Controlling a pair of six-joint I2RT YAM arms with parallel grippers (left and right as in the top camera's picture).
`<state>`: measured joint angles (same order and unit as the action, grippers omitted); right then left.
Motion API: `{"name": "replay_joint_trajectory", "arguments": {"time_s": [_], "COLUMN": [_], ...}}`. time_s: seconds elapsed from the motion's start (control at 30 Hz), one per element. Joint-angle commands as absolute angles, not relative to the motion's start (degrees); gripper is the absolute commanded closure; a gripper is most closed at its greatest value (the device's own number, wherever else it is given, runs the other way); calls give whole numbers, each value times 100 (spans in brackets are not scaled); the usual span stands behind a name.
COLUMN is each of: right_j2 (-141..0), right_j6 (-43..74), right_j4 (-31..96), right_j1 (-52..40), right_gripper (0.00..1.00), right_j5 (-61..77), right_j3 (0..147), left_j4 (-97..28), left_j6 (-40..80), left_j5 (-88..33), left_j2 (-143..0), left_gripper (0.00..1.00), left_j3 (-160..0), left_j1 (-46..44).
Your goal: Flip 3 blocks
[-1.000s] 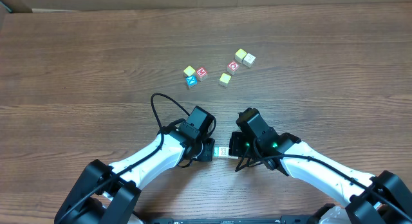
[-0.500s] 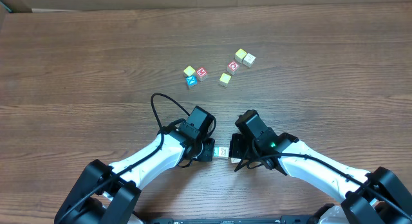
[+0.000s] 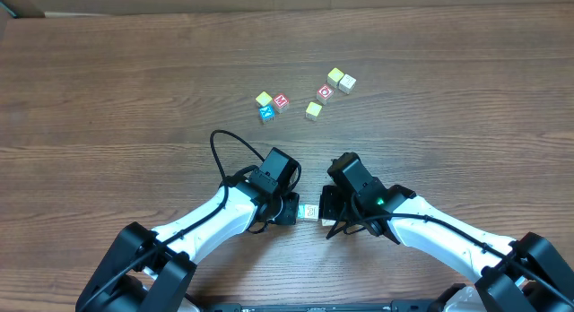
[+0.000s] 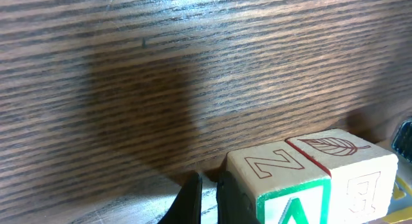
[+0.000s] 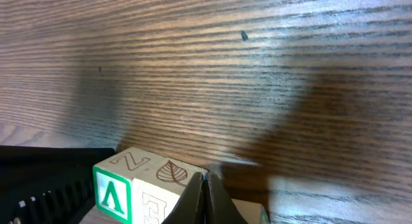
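Nudged right pincer (image 5: 205, 193) inward slightly, then stalled. Keeping it and left pincer (image 4: 193, 197) pinched together, empty, flanking the blocks (image 3: 310, 211); zero flips yet.

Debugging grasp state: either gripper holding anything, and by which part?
Nothing gripped: left gripper and right gripper are shut empty, flanking three pale wooden letter cubes.

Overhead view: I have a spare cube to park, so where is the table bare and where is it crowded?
Bare: the table left of the cubes, right of them, and the strip between them and the blocks. Crowded: among the seven cubes, and low centre, where the left gripper and right gripper flank the blocks.
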<state>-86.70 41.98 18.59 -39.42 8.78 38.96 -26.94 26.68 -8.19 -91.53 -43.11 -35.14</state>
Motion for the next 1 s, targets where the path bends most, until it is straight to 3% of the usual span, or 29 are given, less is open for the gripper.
{"name": "replay_joint_trajectory", "arguments": {"time_s": [0.0, 0.7, 0.97], "right_j2": [-8680, -8678, -8680], "right_j6": [4195, 4056, 3527], "right_j4": [1800, 1890, 3470], "right_j1": [-3951, -3656, -3024], "right_gripper": [96, 96, 96], "right_j5": [880, -379, 331], "right_j3": [3876, 4681, 5107], "left_j4": [-2703, -2722, -2716], "left_j6": [2683, 2683, 2683], "left_j5": [-862, -862, -862], "left_j2": [-9253, -9253, -9253], "left_gripper": [95, 96, 96], "left_j3": [-4296, -4296, -4296], "left_j1": [-3489, -3489, -3489]}}
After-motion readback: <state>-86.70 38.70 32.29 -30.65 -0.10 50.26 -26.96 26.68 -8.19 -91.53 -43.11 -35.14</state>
